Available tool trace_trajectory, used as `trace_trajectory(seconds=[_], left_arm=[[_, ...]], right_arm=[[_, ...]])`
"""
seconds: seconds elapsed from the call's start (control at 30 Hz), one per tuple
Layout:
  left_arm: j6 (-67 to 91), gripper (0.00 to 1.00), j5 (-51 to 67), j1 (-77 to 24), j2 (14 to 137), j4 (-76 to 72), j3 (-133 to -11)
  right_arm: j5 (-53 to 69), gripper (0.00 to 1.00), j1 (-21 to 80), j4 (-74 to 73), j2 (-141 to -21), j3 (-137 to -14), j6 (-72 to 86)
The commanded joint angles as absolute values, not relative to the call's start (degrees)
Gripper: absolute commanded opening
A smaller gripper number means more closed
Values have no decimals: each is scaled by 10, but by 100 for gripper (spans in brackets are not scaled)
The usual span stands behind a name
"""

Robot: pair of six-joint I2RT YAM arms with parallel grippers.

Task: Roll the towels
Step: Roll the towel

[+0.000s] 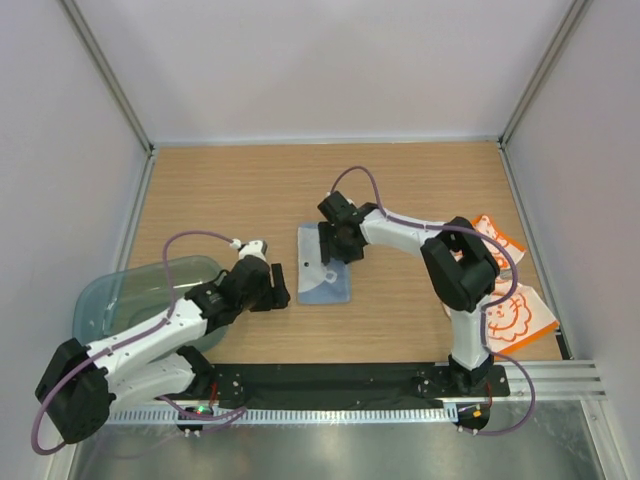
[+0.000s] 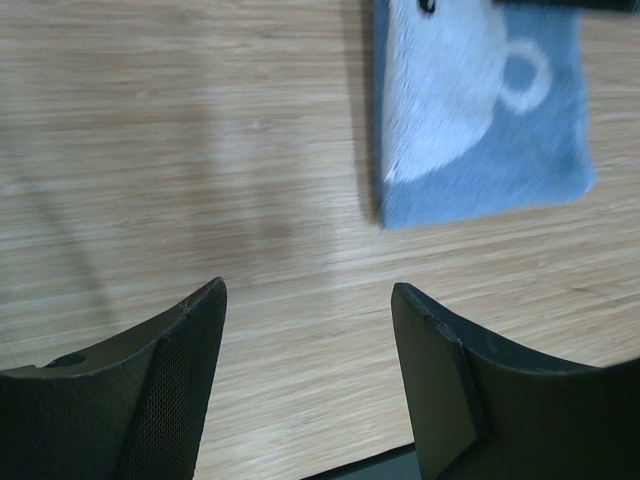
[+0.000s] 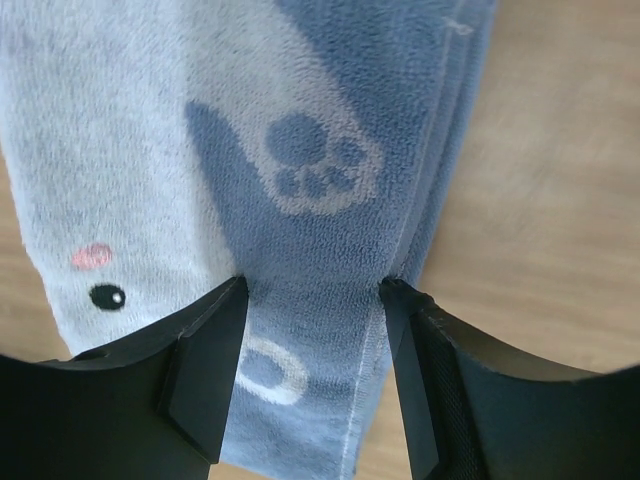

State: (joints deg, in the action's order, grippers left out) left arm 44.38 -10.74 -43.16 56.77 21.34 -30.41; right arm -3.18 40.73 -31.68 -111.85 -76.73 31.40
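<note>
Presently, item one: blue towel, lying flat near the middle of the desk, slightly toward the near edge. Its long axis runs from far edge to near edge, tilted a little, with one short end pointing at the far edge and the other at the arms' bases. The right wrist view shows a white animal print with a paw mark, and stacked layers along one long side, so it looks folded. Item two: right gripper, set down on the towel's right long side, about midway along it, fingers spread, tips touching the cloth with a strip of it flat between them and nothing pinched. Item three: left gripper, fingers spread and holding nothing, over bare wood just beside the towel's near left corner. In its own view the towel lies ahead and apart. It seems stationed to steady that corner or catch the roll. Item four: orange towels, two, one by the right edge and one toward the near right corner, both flat and unrolled, well apart from the grippers. Item five: tray, at the near left corner.
</note>
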Motion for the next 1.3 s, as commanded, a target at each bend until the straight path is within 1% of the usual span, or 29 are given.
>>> trace_trajectory(seconds=[0.0, 0.1, 0.17, 0.2, 0.27, 0.3, 0.37, 0.4, 0.43, 0.53, 0.67, 0.73, 0.9, 1.1, 1.2, 1.27], left_arm=[[437, 68, -116, -439, 585, 176, -297], [434, 68, -121, -441, 601, 166, -302], [427, 68, -126, -441, 607, 163, -314], [423, 68, -127, -442, 612, 157, -318], [411, 68, -129, -442, 620, 146, -327], [407, 68, -130, -442, 634, 132, -330], [395, 68, -134, -443, 651, 120, -349], [390, 68, -134, -443, 670, 120, -356], [387, 68, -137, -443, 678, 120, -364], [377, 68, -138, -443, 699, 113, -388], [374, 68, -135, -443, 712, 110, -407], [376, 67, -133, -442, 712, 109, -412], [379, 68, -128, -442, 702, 108, -409], [360, 68, -120, -443, 689, 84, -391], [338, 68, -102, -442, 679, 37, -370], [324, 68, -78, -443, 676, -2, -357]], right_arm=[[-85, 64, 384, -359, -1160, -844, 280], [-93, 64, 368, -392, -1162, -901, 258], [-107, 66, 368, -394, -1139, -903, 245], [-114, 69, 368, -391, -1104, -897, 242], [-133, 72, 360, -386, -1064, -865, 249], [-132, 73, 354, -372, -1021, -848, 257], [-91, 73, 337, -348, -972, -778, 291], [-66, 73, 316, -322, -929, -751, 304], [-22, 73, 307, -305, -910, -694, 317], [69, 72, 290, -249, -868, -600, 371], [131, 72, 290, -192, -858, -524, 423], [142, 71, 290, -178, -860, -497, 431], [180, 70, 290, -125, -887, -468, 452], [199, 66, 289, -74, -927, -454, 471], [204, 61, 290, -63, -937, -448, 476], [207, 56, 289, -56, -940, -446, 479]])
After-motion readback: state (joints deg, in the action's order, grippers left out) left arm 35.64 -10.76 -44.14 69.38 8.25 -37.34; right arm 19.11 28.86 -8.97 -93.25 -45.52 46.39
